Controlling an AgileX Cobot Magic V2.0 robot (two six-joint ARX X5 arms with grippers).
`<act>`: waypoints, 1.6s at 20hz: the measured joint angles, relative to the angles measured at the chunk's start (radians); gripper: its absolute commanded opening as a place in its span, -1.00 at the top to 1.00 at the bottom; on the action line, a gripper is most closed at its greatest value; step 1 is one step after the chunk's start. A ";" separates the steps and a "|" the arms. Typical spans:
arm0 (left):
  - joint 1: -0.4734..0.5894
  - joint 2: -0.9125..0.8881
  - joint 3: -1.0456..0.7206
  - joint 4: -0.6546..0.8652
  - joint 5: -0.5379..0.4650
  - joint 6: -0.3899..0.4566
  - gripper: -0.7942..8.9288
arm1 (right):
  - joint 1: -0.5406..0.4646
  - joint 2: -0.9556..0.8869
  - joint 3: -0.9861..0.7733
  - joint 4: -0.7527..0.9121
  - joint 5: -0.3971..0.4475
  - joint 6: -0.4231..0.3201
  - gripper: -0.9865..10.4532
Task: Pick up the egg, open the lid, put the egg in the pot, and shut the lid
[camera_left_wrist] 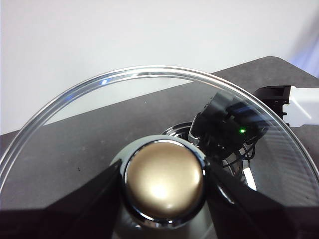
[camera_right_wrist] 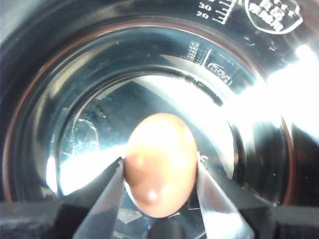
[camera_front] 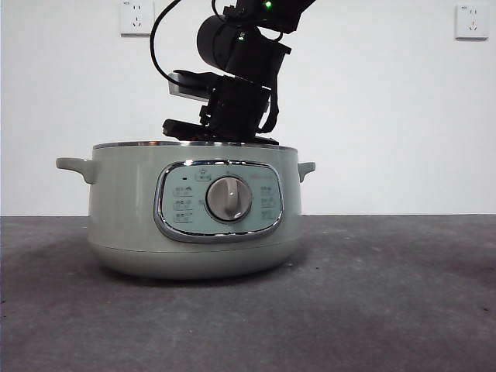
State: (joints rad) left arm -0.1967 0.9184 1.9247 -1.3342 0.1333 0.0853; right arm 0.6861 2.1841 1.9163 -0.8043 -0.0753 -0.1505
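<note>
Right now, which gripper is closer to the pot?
Right. The right gripper is down inside the pot, holding the egg. The left gripper holds the lid by its knob, away from the pot.

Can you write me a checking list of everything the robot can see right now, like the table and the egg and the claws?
Surface: dark grey table, bare around the pot.
Pot: upright, open.
Egg: held inside the pot's shiny bowl.
Lid: lifted away, held by its knob.
Clutter: nothing seen.
Left gripper: shut on the knob.
Right gripper: shut on the egg.
Cables: black cable looping on the arm.
Surroundings: white wall, two sockets.
</note>
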 measured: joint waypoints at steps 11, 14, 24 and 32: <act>0.000 0.000 0.000 0.000 0.000 0.000 0.85 | 0.000 0.006 0.307 -0.256 -0.047 0.005 -0.01; -0.025 0.010 0.000 0.000 0.000 0.002 0.85 | -0.006 -0.048 0.429 -0.356 -0.053 0.009 0.01; -0.051 0.049 -0.336 0.266 0.118 0.018 0.85 | -0.097 -0.422 0.433 -0.548 -0.051 0.009 0.01; -0.126 0.283 -0.442 0.531 0.148 0.015 0.85 | -0.099 -0.727 0.317 -0.549 -0.052 0.016 0.01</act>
State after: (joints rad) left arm -0.3222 1.2018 1.4826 -0.8028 0.2813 0.1005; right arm 0.5873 1.4574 2.2337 -1.3533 -0.1272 -0.1341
